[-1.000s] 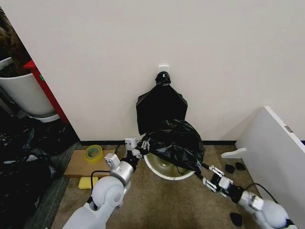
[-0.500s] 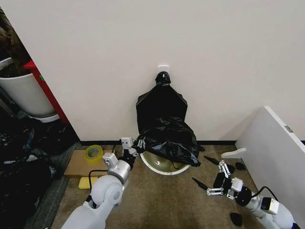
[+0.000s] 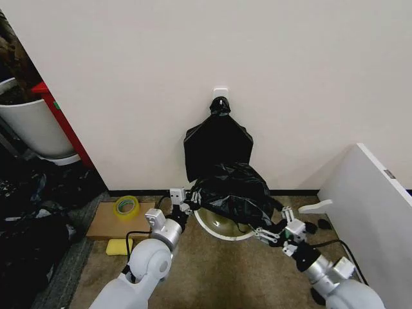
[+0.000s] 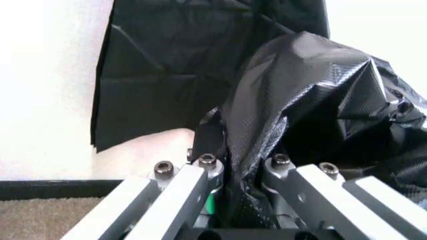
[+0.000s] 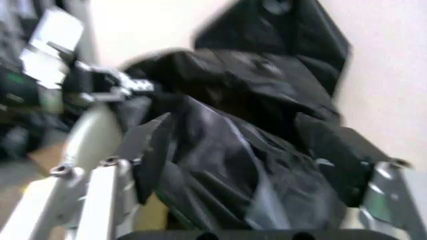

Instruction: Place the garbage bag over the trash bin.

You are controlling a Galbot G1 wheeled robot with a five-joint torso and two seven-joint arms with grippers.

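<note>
The black garbage bag (image 3: 233,192) lies crumpled over the far and right part of the cream trash bin (image 3: 219,232), whose near rim and inside are bare. My left gripper (image 3: 187,204) is shut on the bag's left edge at the bin's left rim; in the left wrist view its fingers (image 4: 203,172) pinch the garbage bag (image 4: 300,100). My right gripper (image 3: 271,229) is at the bag's lower right edge. In the right wrist view that gripper (image 5: 240,145) is open, with the garbage bag (image 5: 220,165) between its spread fingers and the trash bin (image 5: 87,145) beside it.
A flat black bundle (image 3: 217,145) hangs on the wall behind the bin. A yellow tape roll (image 3: 127,206) on cardboard (image 3: 103,225) lies at left, with a white pot (image 3: 32,125) and black bags (image 3: 26,225) beyond. A white panel (image 3: 373,206) stands at right.
The right gripper let go of the bag's stretched right edge, drew back open, and has now come back up around that edge. The bag sprang back toward the wall. The left gripper kept its hold.
</note>
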